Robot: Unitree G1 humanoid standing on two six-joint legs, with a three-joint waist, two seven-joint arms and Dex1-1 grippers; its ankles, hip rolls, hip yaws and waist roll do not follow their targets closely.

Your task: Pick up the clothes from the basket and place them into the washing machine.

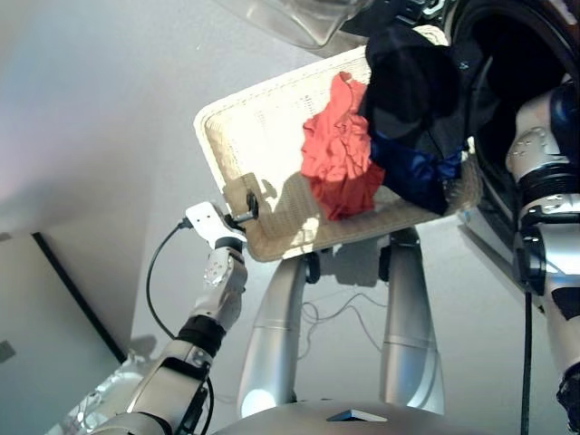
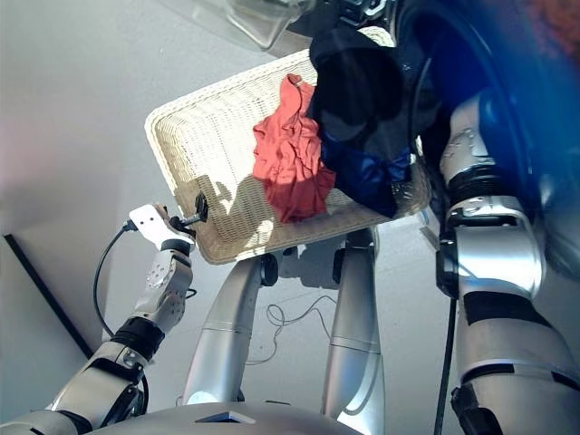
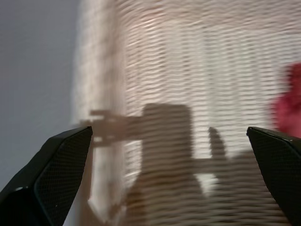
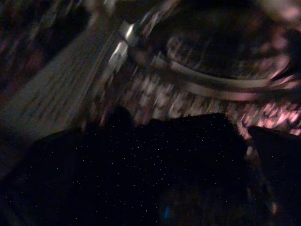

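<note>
Basket [image 1: 231, 136]: cream woven tray beside the washing machine [image 1: 507, 100]. Contents: coral-red garment [image 1: 340, 154] in the middle; navy garment [image 1: 412, 172] and black garment [image 1: 408, 77] at the machine-side end, black uppermost. Left hand [image 1: 245, 208]: fingers spread, over the near rim. Right hand: inside the drum mouth, black cloth before it, grip cannot be told.

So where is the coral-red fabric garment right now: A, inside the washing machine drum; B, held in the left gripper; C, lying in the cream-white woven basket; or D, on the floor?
C: the coral-red garment lies in the woven basket, beside the navy one.
</note>
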